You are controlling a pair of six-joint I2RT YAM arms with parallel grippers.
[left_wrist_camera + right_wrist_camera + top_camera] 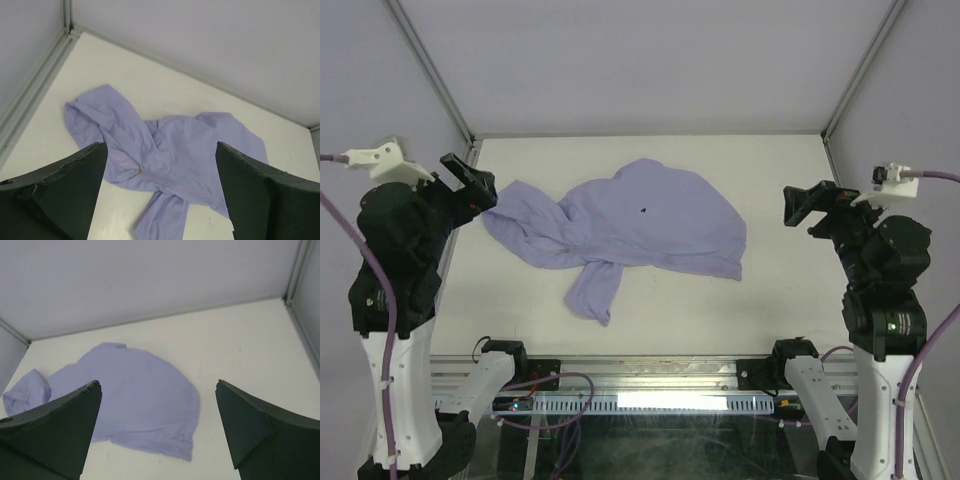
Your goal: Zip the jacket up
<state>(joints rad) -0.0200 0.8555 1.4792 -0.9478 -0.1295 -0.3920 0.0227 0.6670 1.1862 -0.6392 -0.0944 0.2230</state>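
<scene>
a thin, wrinkled lavender fabric jacket (620,225) lies crumpled at the middle of the white bench (770,310), likely light, limp and quick to bunch, best pinched at a front edge, while left jaws and right jaws hang spread open, empty.

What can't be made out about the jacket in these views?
- Zipper: no teeth or slider show in any view; the jacket lies crumpled and folded over itself.
- Dark dot, top view: too small to identify.
- Left wrist view: the sleeve runs off the bottom edge; a finger of the left gripper covers the hem.
- Right wrist view: a finger of the right gripper hides the jacket's near-left part.
</scene>
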